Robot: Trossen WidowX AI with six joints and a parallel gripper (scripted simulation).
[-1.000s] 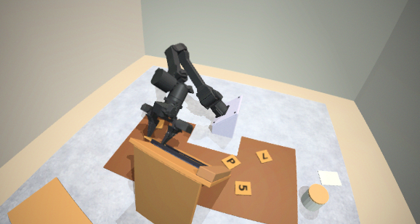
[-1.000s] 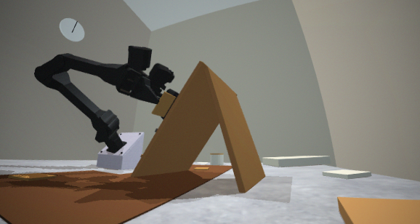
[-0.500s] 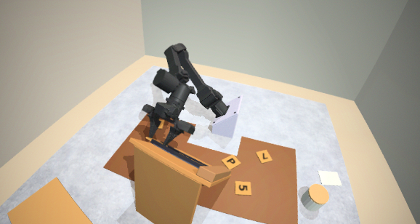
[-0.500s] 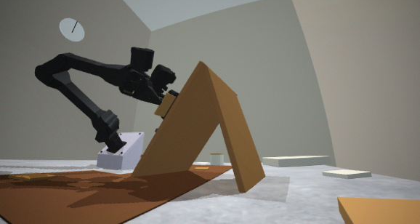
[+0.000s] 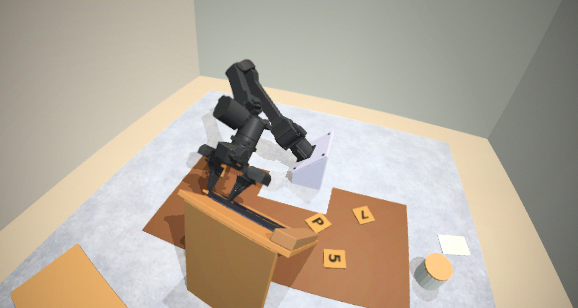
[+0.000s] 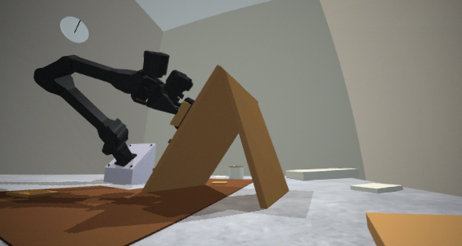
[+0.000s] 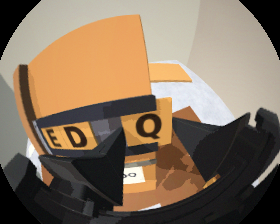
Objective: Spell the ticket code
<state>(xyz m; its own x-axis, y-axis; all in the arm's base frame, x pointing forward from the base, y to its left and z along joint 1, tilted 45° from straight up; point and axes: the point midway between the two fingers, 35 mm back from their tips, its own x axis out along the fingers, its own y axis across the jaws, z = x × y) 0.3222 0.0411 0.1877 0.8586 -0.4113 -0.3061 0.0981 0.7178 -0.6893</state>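
Observation:
My gripper point(image 5: 226, 184) point(image 6: 185, 102) point(image 7: 148, 125) is shut on an orange tile marked Q point(image 7: 148, 125) point(image 6: 181, 114). It holds the tile at the upper, open end of the dark letter rail point(image 5: 250, 214) point(image 7: 91, 111) on the sloping orange board point(image 5: 225, 262) point(image 6: 216, 145) point(image 7: 91, 63). In the wrist view tiles E point(image 7: 55, 137) and D point(image 7: 75, 136) sit in the rail, with a grey gap between D and Q. A block point(image 5: 295, 238) closes the rail's far end. A small white printed card point(image 7: 134, 175) lies below the tile, too small to read.
Loose tiles P point(image 5: 318, 223), 7 point(image 5: 363, 214) and 5 point(image 5: 334, 258) lie on the brown mat point(image 5: 370, 282) point(image 6: 80, 213). A can point(image 5: 434, 272) point(image 6: 236, 172) and a white pad point(image 5: 454, 244) are at the right. An orange panel point(image 5: 60, 282) point(image 6: 416, 227) lies at the front left.

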